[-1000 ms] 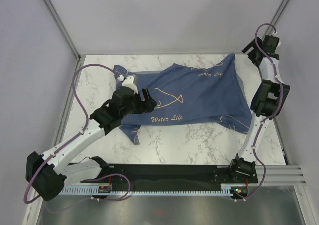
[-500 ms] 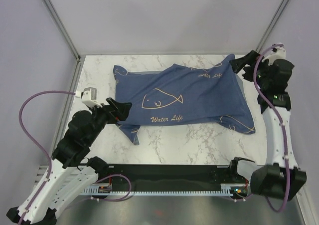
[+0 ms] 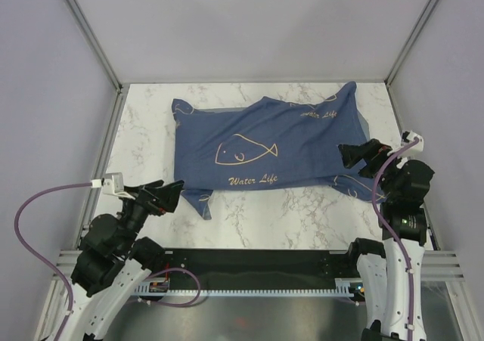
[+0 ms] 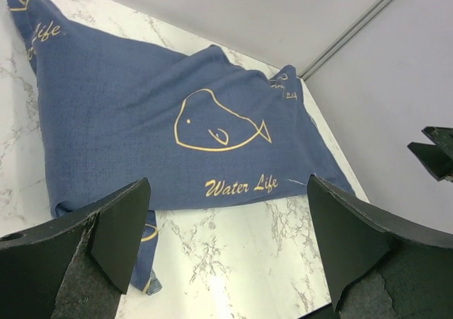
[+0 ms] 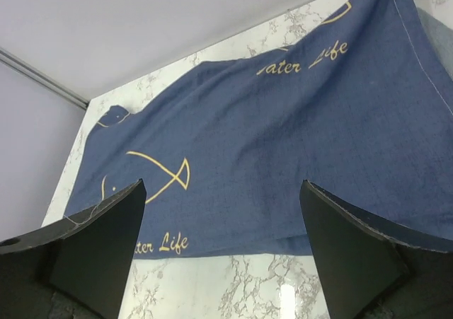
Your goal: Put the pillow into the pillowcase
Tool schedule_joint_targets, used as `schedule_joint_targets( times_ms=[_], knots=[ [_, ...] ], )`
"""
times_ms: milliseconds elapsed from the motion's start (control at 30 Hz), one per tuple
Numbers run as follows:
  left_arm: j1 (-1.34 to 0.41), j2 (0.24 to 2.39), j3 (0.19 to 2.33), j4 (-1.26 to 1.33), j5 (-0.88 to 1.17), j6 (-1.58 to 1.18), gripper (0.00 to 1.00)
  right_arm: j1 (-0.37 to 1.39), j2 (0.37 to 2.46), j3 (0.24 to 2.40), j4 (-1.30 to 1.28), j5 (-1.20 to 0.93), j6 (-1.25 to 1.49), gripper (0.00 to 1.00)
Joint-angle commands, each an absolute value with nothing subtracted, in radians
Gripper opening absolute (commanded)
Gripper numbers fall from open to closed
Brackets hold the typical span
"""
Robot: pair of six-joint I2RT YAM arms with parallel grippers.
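At the near left, left gripper (image 3: pixel 168 196) spread wide, clasping nothing, just short of the near-left corner of the pillowcase (image 3: pixel 280 141); at the near right, right gripper (image 3: pixel 352 156) likewise wide apart and empty, overlapping the near-right end of the cloth from above, not clamped on it; between the two, bare marble table (image 3: pixel 302 212).

Beyond, stretched left to right across the far half of the table, that blue sack; swollen through the middle, limp at a folded flap (image 3: pixel 203 203) on the near-left corner; pillow hidden in every view, so impossible to tell by sight whether inside; only a plump bulge under the cloth; at the right end, a strip of lighter grey-blue lining (image 3: pixel 366 124) along the edge.

Readable in yellow script: "Water Life" (image 3: pixel 253 180) along the near edge, just below a yellow fish outline (image 3: pixel 246 150); farther off, toward the far-right corner, a second "Water Life" (image 3: pixel 318 113), slanted; a partial fish drawing (image 3: pixel 184 108) at the far-left corner.
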State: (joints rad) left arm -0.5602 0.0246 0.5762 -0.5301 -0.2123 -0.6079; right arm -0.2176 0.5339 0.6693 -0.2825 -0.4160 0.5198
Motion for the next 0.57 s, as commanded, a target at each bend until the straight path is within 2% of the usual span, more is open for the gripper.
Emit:
schedule_joint_targets(
  times_ms=[0,533],
  knots=[
    [-0.558,-0.057,0.542,-0.531,-0.261,-0.640,1.00,-0.215,0.522,0.654,-0.262,-0.422,0.523,0.98],
    [-0.558,-0.028,0.557,-0.538,-0.268,-0.635,1.00,-0.216,0.557,0.678,-0.316,-0.368,0.468,0.98]
  ],
)
